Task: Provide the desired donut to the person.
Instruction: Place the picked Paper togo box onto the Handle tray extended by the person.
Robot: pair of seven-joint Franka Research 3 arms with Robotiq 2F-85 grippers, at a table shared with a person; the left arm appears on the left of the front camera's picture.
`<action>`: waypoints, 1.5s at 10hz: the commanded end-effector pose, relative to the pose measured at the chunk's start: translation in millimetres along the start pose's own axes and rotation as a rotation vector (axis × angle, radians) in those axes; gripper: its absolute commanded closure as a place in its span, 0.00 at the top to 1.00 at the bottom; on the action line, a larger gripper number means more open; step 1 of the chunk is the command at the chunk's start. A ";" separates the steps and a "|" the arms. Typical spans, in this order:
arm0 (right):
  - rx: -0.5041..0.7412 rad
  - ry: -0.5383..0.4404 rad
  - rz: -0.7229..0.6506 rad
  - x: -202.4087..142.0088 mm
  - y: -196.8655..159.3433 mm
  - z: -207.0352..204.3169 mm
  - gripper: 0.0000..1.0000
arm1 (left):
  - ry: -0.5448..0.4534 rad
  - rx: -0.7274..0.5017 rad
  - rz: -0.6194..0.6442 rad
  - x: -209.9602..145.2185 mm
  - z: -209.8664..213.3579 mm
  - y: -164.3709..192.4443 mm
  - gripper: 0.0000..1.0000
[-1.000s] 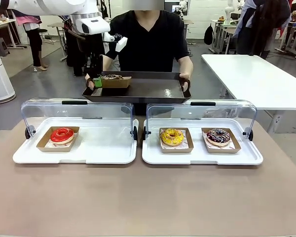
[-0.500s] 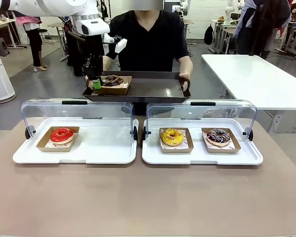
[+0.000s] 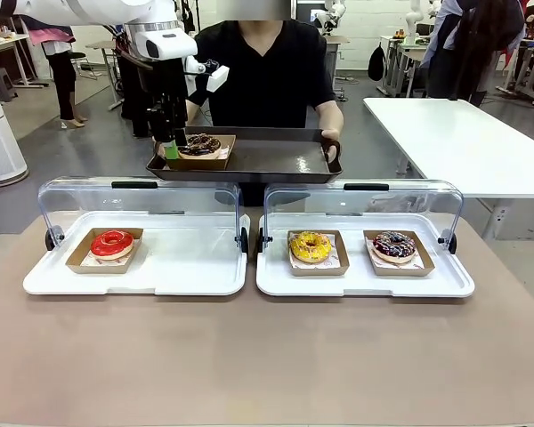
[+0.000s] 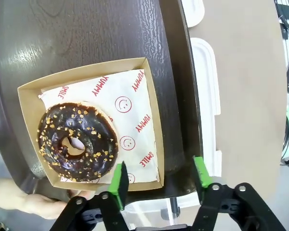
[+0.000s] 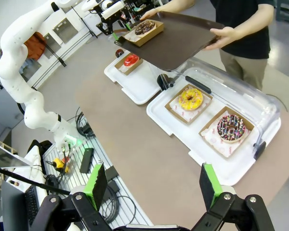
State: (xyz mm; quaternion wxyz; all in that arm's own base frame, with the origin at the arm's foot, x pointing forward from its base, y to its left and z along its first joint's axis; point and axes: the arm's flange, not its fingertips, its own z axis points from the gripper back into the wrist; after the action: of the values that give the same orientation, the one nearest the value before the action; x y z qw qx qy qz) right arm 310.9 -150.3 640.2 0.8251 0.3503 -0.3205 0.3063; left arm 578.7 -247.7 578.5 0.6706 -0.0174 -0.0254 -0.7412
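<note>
Left wrist view: left tool (image 4: 159,164) stands open, pads either side of the carton (image 4: 147,103) corner, gripping nothing; right tool (image 5: 152,168) gapes wide. Donut (image 4: 77,142) sits in the carton on the person's (image 3: 267,80) tray (image 4: 86,29). Glaze looks soft and sticky (nuts crumbly), so hold the light, stiff carton wall.
</note>
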 end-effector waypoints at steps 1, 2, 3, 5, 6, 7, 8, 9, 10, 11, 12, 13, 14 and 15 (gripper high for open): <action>0.012 -0.008 0.005 0.3 0.3 -0.6 1.00 | 0.020 -0.008 -0.030 -3.6 4.3 3.3 1.00; 0.012 -0.008 0.005 0.3 0.3 -0.6 1.00 | 0.021 -0.008 -0.030 -3.5 4.7 2.2 1.00; 0.012 -0.008 0.005 0.3 0.3 -0.6 1.00 | 0.020 -0.008 -0.030 -3.6 4.9 1.8 1.00; 0.012 -0.008 0.005 0.3 0.3 -0.6 1.00 | 0.020 -0.012 -0.033 -3.8 5.3 2.2 1.00; 0.012 -0.008 0.005 0.3 0.3 -0.6 1.00 | 0.005 -0.014 -0.024 -4.0 6.4 -2.3 1.00; 0.012 -0.008 0.005 0.3 0.3 -0.6 1.00 | 0.019 0.004 0.000 -7.4 14.6 -24.1 1.00; 0.012 -0.008 0.005 0.3 0.3 -0.6 1.00 | 0.044 0.038 -0.005 -18.1 25.3 -54.3 1.00; 0.012 -0.008 0.005 0.3 0.3 -0.6 1.00 | 0.070 0.088 -0.008 -37.2 33.8 -94.5 1.00; 0.012 -0.008 0.005 0.3 0.3 -0.6 1.00 | 0.052 0.132 0.001 -61.5 39.8 -141.2 1.00; 0.012 -0.008 0.005 0.3 0.3 -0.6 1.00 | 0.032 0.158 0.014 -79.4 37.8 -172.8 1.00; 0.012 -0.008 0.005 0.3 0.3 -0.6 1.00 | 0.016 0.168 0.032 -94.5 29.1 -192.3 1.00; 0.012 -0.008 0.005 0.3 0.3 -0.6 1.00 | 0.008 0.179 0.055 -105.4 20.2 -208.4 1.00; 0.012 -0.008 0.005 0.3 0.3 -0.6 1.00 | -0.010 0.178 0.070 -114.2 10.9 -220.6 1.00; 0.012 -0.008 0.005 0.3 0.3 -0.6 1.00 | -0.031 0.180 0.085 -121.4 3.0 -231.8 1.00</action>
State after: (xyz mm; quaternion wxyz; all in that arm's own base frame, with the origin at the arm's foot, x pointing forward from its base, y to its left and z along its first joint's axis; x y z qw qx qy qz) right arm 311.2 -150.3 640.1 0.8252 0.3505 -0.3200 0.3063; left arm 365.5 -102.3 582.4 0.7054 0.0390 -0.0780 -0.7035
